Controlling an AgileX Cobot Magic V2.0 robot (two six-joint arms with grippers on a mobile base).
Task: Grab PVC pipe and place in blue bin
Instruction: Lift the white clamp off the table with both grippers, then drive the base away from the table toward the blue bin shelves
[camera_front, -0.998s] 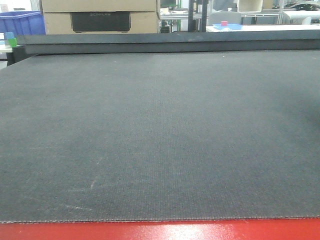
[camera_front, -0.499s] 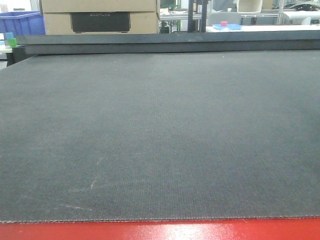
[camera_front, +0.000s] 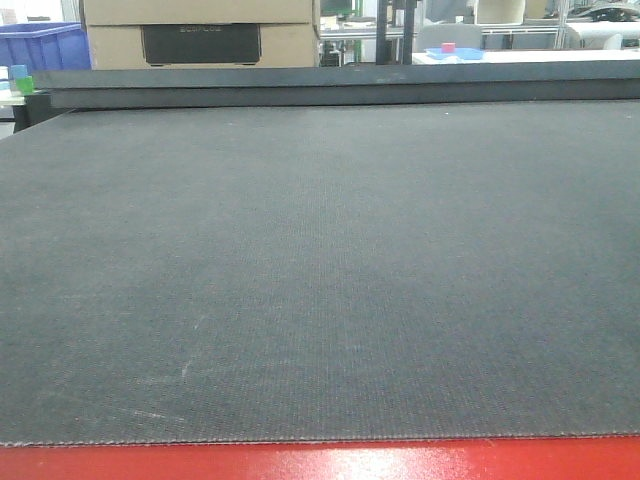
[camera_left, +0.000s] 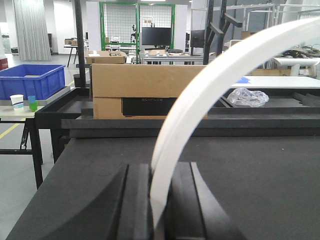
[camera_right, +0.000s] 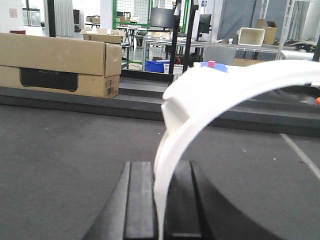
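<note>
Both left gripper (camera_left: 160, 172) and right gripper (camera_right: 159, 170) look clamped on white PVC pipe (camera_left: 197, 95) arcing toward 2 o'clock: likely light, stiff, slick, end-held.

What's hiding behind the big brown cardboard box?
Behind the cardboard box you can see a smaller box, a dark monitor and a green-framed grid. The big box covers anything low down right behind it.

Curved white PVC pipe (camera_left: 197, 95) arcs upward; blue bin (camera_left: 30, 86) far left.
</note>
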